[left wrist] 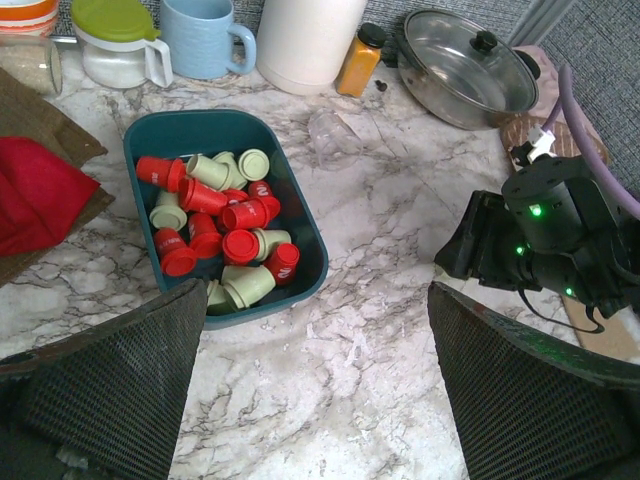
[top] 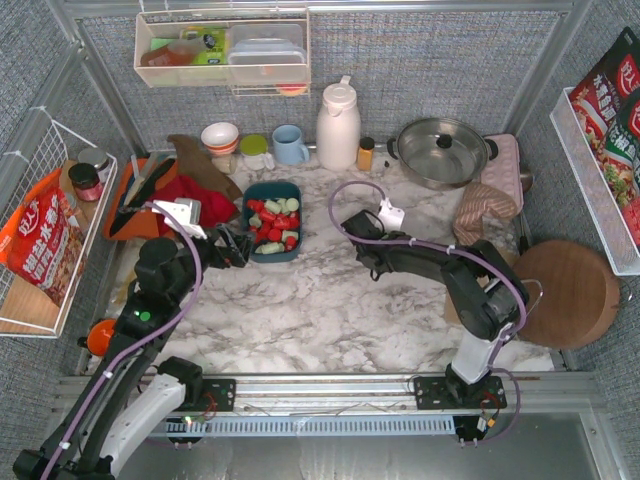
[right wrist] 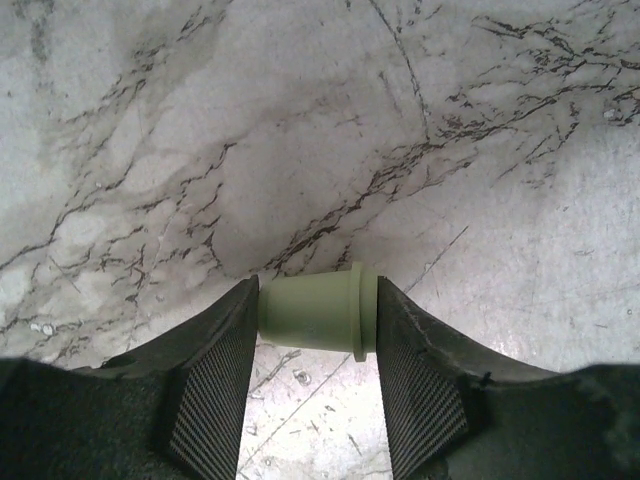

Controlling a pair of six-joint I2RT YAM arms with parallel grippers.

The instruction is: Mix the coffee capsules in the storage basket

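Observation:
The teal storage basket [top: 272, 185] sits on the marble left of centre and holds several red and mint green coffee capsules [top: 272, 222] mixed in a loose pile. In the left wrist view the basket [left wrist: 200, 125] and its capsules [left wrist: 225, 215] lie at upper left. My left gripper [left wrist: 318, 380] is open and empty over bare marble just by the basket's near left corner; from above it [top: 238, 247] sits at the basket's left side. My right gripper [right wrist: 318, 330] is shut on one mint green capsule [right wrist: 318, 312], held sideways above the marble, right of the basket [top: 350, 222].
Behind the basket stand a blue mug [top: 290, 144], a white jug [top: 338, 125], an orange spice bottle [top: 366, 153] and a lidded steel pot [top: 441, 150]. A red cloth [top: 195, 200] and an orange tray [top: 125, 205] lie left. A round wooden board [top: 565, 292] lies right.

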